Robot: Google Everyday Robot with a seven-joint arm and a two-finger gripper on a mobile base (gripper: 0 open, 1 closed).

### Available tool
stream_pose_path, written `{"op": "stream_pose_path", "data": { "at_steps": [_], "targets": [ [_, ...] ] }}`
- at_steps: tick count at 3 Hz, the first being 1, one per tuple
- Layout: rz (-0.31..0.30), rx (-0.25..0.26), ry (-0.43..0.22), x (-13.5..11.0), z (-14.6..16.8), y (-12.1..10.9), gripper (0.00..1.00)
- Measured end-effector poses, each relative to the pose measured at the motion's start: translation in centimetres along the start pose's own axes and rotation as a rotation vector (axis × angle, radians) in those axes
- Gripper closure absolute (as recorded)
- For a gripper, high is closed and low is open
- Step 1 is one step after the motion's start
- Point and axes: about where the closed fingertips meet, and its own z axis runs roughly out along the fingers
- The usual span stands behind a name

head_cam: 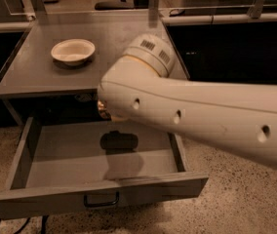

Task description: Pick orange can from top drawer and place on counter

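Camera view hides your gripper behind the arm, somewhere above the back of the open drawer, so you cannot tell its state. An orange glint at the arm's edge is likely the can, clear of the drawer floor. On the counter only a bowl shows, so placing remains.

A cream round bowl sits empty on the left half of the counter. Speckled floor spreads beyond the right edge, and dark cables trail below the front edge.
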Motion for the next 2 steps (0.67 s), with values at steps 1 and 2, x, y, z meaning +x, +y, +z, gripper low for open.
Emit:
{"op": "stream_pose_path", "data": {
  "at_steps": [1,2],
  "targets": [
    [-0.113,0.083,0.080,-1.4,-1.3,-8.0,1.00],
    [-0.103,0.142,0.071,-2.8,-3.8,-11.4,1.00]
  ]
}}
